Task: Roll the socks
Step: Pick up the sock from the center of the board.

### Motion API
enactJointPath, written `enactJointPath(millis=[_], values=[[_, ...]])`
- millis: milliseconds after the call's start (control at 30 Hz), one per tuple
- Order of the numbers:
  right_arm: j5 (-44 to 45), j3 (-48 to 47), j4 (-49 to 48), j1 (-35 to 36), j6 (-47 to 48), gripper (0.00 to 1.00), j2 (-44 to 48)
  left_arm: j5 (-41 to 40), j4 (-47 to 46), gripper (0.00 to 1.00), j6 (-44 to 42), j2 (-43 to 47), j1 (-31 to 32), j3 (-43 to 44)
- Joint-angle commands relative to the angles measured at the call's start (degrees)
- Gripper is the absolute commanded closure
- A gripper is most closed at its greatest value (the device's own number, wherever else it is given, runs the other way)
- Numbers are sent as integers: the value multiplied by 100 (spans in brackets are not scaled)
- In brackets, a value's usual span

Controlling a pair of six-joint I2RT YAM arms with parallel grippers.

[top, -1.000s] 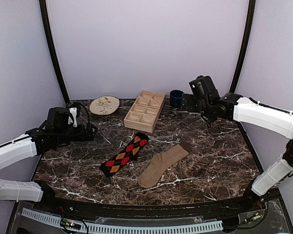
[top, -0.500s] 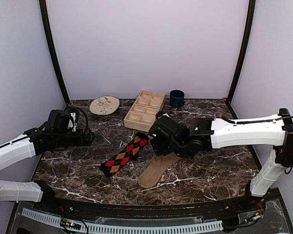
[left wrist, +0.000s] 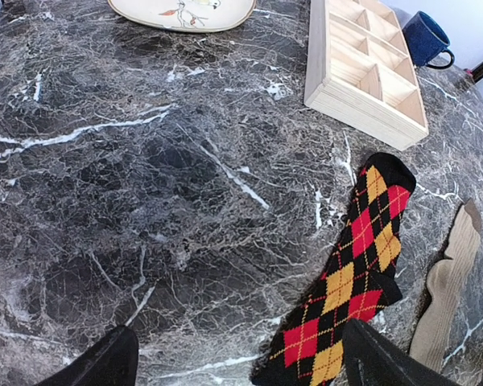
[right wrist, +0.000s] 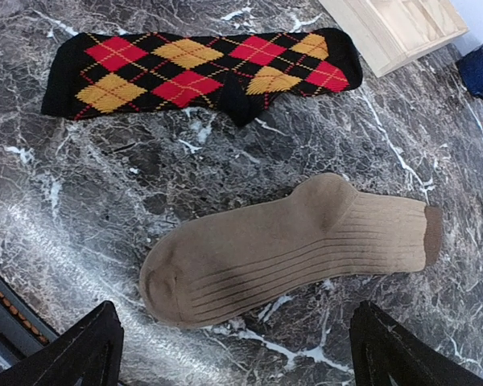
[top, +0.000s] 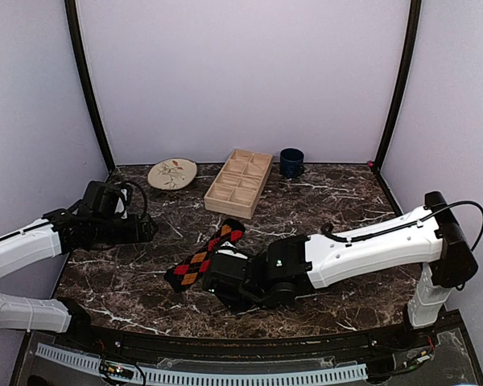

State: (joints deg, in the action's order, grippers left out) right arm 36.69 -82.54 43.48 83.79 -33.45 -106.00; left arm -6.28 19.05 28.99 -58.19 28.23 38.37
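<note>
Right gripper [right wrist: 237, 350] released, jaws wide, above tan sock [right wrist: 290, 245] near front edge. Argyle sock [right wrist: 201, 68] flat beside it. Left gripper [left wrist: 245, 366] released, near left edge.

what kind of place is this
Probably a lab test booth, not a home: bare walls box in a marble-look table, with a left arm and right arm near an argyle sock and tan sock.
</note>
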Motion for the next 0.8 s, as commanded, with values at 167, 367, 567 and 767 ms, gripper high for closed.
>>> enactJointPath(millis=[167, 367, 567, 767], values=[[-650, -243, 43, 115, -76, 4, -252, 286, 38, 10, 132, -101, 42, 139], [-1059, 1, -139, 129, -141, 4, -250, 346, 38, 10, 191, -98, 71, 187], [-1336, 101, -239, 130, -42, 4, -341, 372, 38, 10, 259, -78, 90, 180], [-1430, 185, -299, 104, 49, 4, -515, 361, 31, 10, 266, -91, 96, 204]])
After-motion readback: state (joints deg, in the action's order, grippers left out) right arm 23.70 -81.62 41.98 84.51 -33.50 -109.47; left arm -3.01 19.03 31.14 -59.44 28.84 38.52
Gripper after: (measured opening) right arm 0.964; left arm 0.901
